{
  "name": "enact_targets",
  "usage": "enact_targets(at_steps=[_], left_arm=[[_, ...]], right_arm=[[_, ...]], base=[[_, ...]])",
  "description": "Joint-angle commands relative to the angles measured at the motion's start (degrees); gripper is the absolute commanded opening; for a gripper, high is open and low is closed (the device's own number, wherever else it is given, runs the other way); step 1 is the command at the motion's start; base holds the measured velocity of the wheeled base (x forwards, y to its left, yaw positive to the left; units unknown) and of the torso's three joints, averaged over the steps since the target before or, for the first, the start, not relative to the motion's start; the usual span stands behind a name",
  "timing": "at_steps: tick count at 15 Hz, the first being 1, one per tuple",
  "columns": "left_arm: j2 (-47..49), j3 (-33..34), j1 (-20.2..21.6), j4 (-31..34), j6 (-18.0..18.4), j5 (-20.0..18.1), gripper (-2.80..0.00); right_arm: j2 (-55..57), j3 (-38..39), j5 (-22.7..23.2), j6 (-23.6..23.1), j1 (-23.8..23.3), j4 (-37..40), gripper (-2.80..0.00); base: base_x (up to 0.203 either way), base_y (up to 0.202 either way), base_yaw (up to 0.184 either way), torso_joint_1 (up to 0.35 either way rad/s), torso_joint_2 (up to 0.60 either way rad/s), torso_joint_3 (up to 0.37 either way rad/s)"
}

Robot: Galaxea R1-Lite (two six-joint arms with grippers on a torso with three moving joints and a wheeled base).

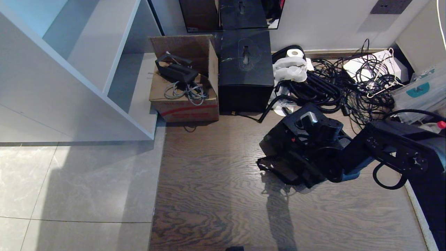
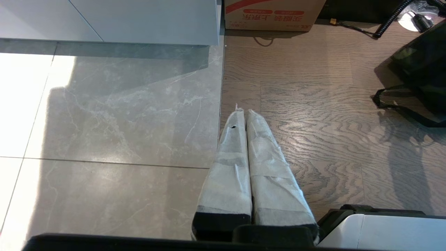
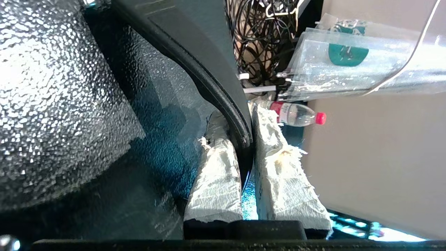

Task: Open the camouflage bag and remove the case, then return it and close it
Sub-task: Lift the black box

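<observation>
Right gripper (image 3: pixel 245 146) is clamped on the thin black handle (image 3: pixel 195 59) of the case (image 1: pixel 306 134), whose speckled black shell (image 3: pixel 52 104) sits right against the fingers (image 3: pixel 217 174). Case stands tilted in the camouflage bag (image 1: pixel 278 164) on the wood floor (image 1: pixel 216 195), toward its right edge beside the cable pile (image 1: pixel 348 83); long axis seems to run from the near-left up toward the cables, so I'd judge the coming move runs along the handle side. Left gripper (image 2: pixel 244 139), closed and empty, is parked over the tile-wood seam, well apart, so the right arm is nearer.
</observation>
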Motion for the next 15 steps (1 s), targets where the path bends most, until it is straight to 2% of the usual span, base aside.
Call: enact_targets(at_steps=[1, 3, 10, 15], left_arm=[[-0.1, 0.0, 0.0, 0.0, 0.0, 0.0, -2.80], [-0.1, 0.0, 0.0, 0.0, 0.0, 0.0, -2.80], [-0.1, 0.0, 0.0, 0.0, 0.0, 0.0, -2.80], [-0.1, 0.0, 0.0, 0.0, 0.0, 0.0, -2.80]], right_arm=[[1.0, -0.9, -0.1, 1.5, 0.1, -0.3, -2.80], [1.8, -1.1, -0.1, 2.5, 0.1, -0.4, -2.80], [6.8, -3.2, 1.4, 10.5, 0.8, 0.1, -2.80], [7.9, -3.4, 1.7, 13.5, 1.5, -0.2, -2.80]], base=[[0.000, 0.000, 0.000, 0.000, 0.00, 0.000], [0.000, 0.000, 0.000, 0.000, 0.00, 0.000], [0.000, 0.000, 0.000, 0.000, 0.00, 0.000], [0.000, 0.000, 0.000, 0.000, 0.00, 0.000]])
